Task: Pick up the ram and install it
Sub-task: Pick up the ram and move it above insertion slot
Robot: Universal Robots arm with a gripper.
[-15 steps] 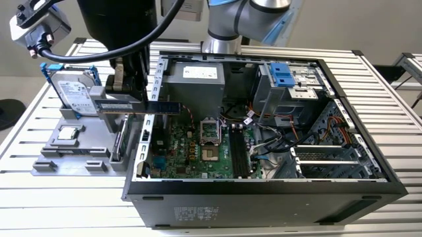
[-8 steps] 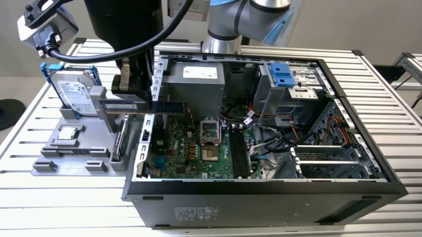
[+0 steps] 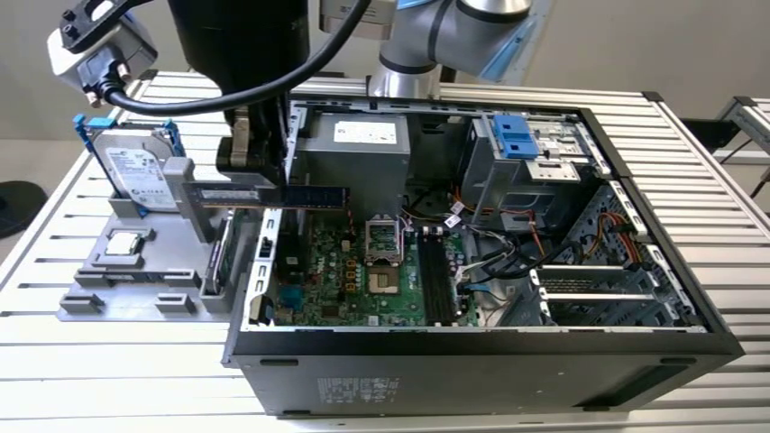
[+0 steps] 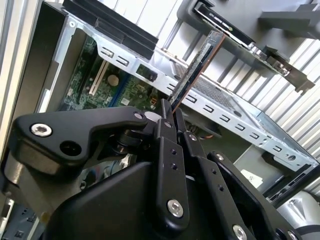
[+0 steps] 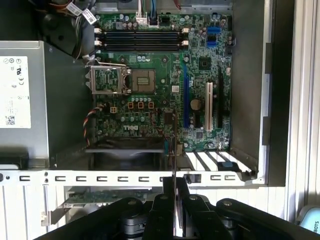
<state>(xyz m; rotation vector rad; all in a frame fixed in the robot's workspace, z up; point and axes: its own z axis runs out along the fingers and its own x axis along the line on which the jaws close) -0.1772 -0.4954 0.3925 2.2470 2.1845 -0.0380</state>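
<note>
Beneath everything you see a slatted aluminium table (image 3: 72, 361), which carries an open black sheet-steel computer case (image 3: 481, 370). A flat green motherboard (image 5: 150, 105) lies inside the case, with long black memory slots (image 5: 140, 42) on it. The black jointed gripper (image 3: 259, 180) hangs over the case rim at the exterior view's left. Its fingers are clamped on the ram (image 3: 316, 195), a thin dark blue stick with a pale label. The ram is held level on its long edge, well apart from the slots.

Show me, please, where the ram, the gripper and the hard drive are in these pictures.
ram (image 3: 316, 195): exterior view, on its dark free end.
gripper (image 4: 171, 111): second wrist view, midway between the fingertips that clamp the ram's edge.
hard drive (image 3: 135, 171): exterior view, on its white label.
</note>
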